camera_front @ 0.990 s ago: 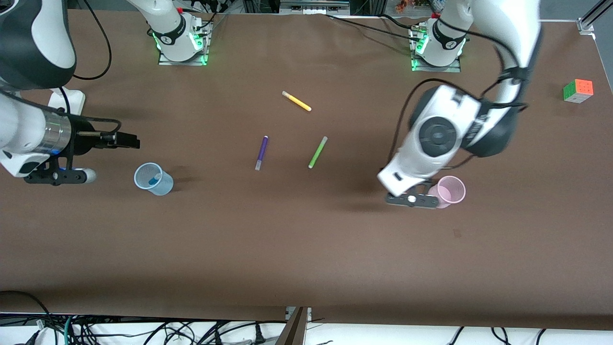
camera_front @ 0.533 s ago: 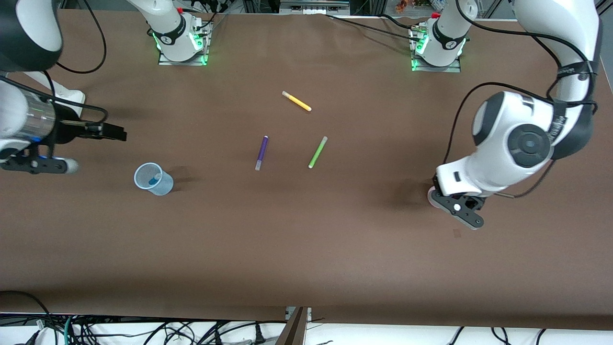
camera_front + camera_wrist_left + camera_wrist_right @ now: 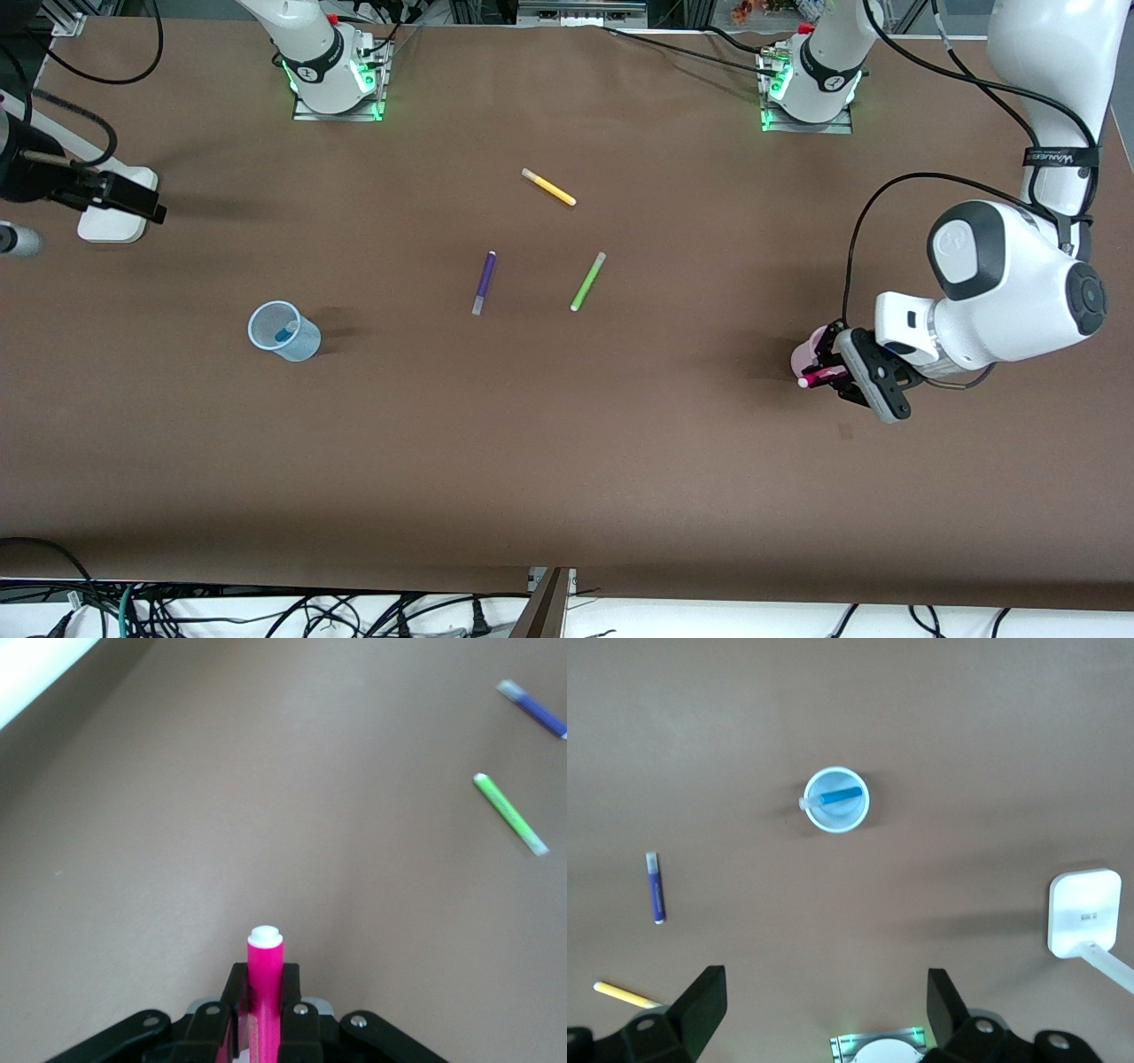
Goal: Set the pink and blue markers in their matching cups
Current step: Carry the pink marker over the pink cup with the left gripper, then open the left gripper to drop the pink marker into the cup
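From my station I saw the left pincer [image 3: 828, 374] low over the pink cup [image 3: 806, 357], near the left arm's end of the tabletop [image 3: 567, 461], clamped on the pink marker [image 3: 817, 378]. In the left wrist view the marker [image 3: 263, 988] stuck straight out between the black fingers [image 3: 232, 1005], its white tip leading. The cup was mostly covered by the pincer (I could make out only a pale pink edge of it).

The blue marker [image 3: 284, 334] lay slanted inside the light blue cup [image 3: 282, 330], which stood toward the right arm's end; the right wrist view looked straight down into that cup [image 3: 837, 800] and showed the marker [image 3: 840, 796] in it.

The right pincer [image 3: 824, 1010] waited high over that end, close to a white block [image 3: 113, 213], with its fingers wide apart and nothing between them.

A purple pen [image 3: 483, 282], a green pen [image 3: 587, 281] and a yellow pen [image 3: 548, 187] lay mid-tabletop, apart from each other.
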Robot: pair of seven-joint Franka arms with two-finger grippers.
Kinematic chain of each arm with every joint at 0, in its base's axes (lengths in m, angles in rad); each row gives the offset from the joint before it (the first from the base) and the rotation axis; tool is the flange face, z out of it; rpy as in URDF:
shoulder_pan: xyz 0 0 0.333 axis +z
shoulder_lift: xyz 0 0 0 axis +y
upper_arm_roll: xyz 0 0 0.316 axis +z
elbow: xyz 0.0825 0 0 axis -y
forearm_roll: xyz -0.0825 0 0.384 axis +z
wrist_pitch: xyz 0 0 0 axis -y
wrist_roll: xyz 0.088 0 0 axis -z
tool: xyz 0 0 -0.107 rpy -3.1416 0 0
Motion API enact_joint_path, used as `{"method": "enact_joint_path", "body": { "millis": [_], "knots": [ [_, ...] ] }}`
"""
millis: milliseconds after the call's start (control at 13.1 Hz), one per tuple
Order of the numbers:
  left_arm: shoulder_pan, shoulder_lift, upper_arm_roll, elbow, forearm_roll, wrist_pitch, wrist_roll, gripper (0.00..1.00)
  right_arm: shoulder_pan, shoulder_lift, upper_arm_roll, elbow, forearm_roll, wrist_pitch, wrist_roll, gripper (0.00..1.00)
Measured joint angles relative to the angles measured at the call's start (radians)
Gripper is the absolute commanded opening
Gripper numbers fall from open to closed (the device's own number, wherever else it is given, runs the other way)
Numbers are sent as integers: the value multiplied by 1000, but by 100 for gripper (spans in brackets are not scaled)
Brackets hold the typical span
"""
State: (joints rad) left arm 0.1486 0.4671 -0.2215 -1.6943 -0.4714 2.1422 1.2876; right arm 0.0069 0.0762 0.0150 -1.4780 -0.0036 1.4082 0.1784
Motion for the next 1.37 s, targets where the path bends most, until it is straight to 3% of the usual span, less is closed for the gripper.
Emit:
{"method": "enact_joint_path", "body": {
  "millis": [305, 686, 762, 838, 1219, 1371],
  "knots": [
    [97, 0, 0, -109, -159, 1, 279, 0, 0, -22, 1, -45, -15, 10, -13, 100],
    [119, 22, 0, -166, -311, 12, 468, 0, 0, -18, 1, -45, -17, 22, -27, 100],
    [122, 29, 0, -166, -312, 13, 471, 35, 0, -18, 1, -45, -17, 23, -27, 100],
    [125, 33, 0, -166, -312, 13, 473, 99, 0, -17, 1, -45, -17, 24, -27, 100],
    [134, 23, -2, -156, -312, 13, 463, 100, 0, -11, 1, -45, -17, 28, -27, 100],
    [135, -24, -4, -146, -285, 8, 343, 100, 0, -9, 2, -45, -17, 32, -27, 100]
  ]
}}
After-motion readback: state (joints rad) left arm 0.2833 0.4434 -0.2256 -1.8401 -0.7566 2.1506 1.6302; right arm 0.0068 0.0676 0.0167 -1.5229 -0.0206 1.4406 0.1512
